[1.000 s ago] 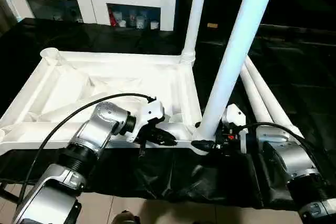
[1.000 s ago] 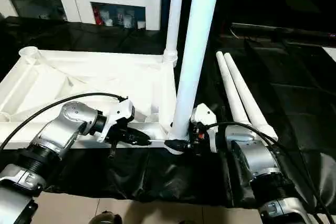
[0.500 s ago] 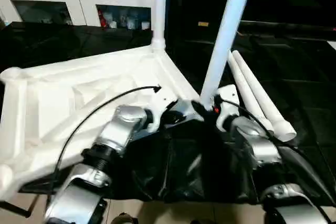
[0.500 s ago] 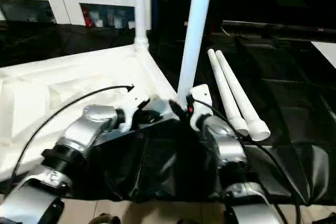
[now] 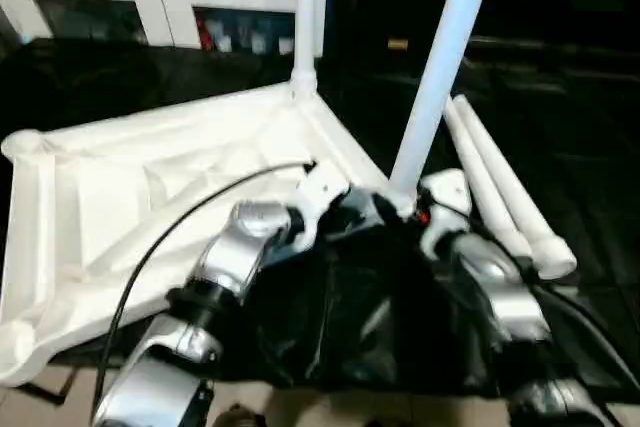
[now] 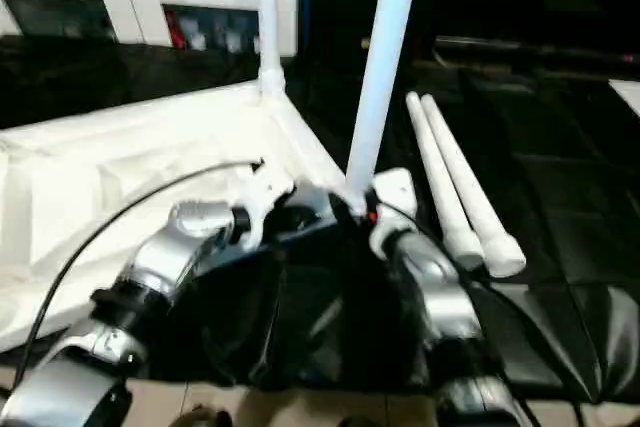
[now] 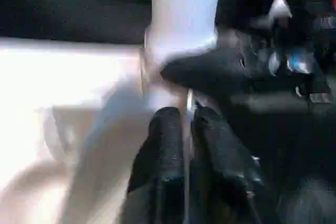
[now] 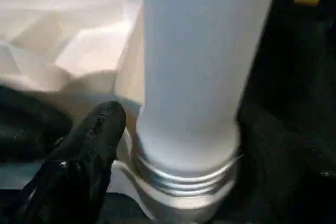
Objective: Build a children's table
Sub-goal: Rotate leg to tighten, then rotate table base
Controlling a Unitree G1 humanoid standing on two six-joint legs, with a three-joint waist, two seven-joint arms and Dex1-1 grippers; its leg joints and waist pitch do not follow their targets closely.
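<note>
Right end effector [image 8: 157, 145]: straddles the base of the near leg [image 5: 440, 77], one finger [image 8: 79, 161] beside the threaded collar; whether it grips, I cannot tell.
Left end effector [image 7: 186, 145]: clenched on the tabletop [image 5: 130, 187] rim beside that socket, likely steadying it.
Table: upside down, left of centre.
Far leg [image 5: 306, 17]: upright, upper centre.
Spare legs [image 5: 500, 187]: lying right of centre.

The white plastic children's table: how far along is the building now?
Done: one white tube leg stands in the far corner socket of the upturned white ribbed top. In hand: a second leg at the near corner, threads showing, both claws beside it. Left: two legs lying on the black cloth.
</note>
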